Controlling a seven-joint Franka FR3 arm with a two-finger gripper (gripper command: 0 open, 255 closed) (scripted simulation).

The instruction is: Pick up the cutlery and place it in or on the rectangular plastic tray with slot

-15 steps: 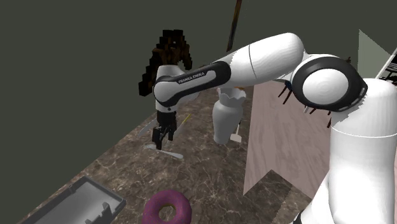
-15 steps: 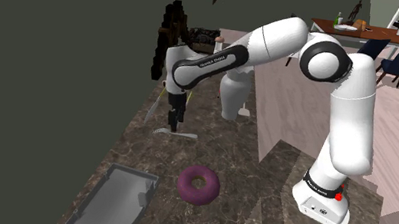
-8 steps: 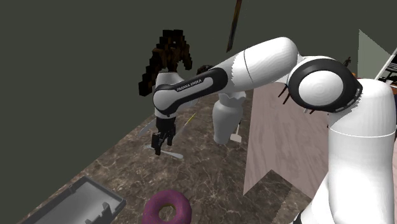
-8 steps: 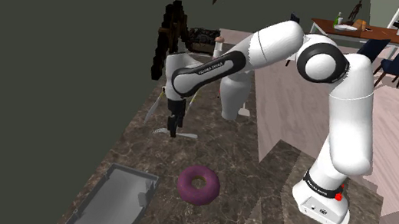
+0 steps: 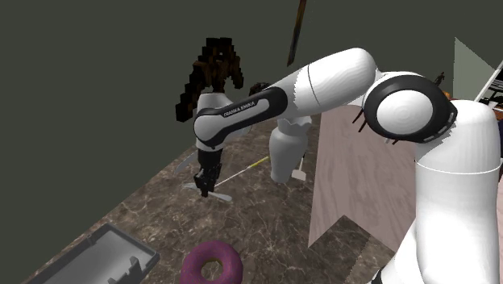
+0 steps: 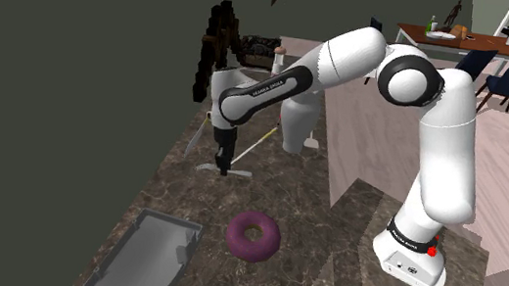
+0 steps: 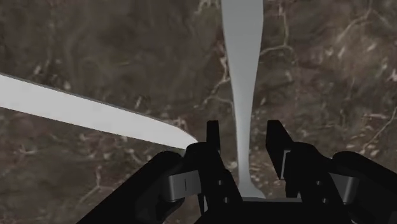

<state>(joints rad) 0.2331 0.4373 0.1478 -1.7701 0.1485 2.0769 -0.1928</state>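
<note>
Marbled dark counter (image 7: 95,38): gripper (image 7: 245,130) low over the cutlery (image 7: 242,57), fingers spread, nothing pinched.

Cutlery is a pale grey, flat piece. Its slim handle widens away from the hand, lies flat on the stone and runs straight between the two fingers, with a gap on either side. Judgement: the hand sits this low because the piece has almost no height, and it straddles the narrow part of the handle so that closing takes it across its thin width. A second grey piece, a tapering blade (image 7: 83,108), lies beside the hand with its tip close to one finger and could get nudged on closing. The grey tray (image 6: 157,249) is well apart from the hand, with a purple ring (image 6: 271,240) near it. Placing not yet begun.
</note>
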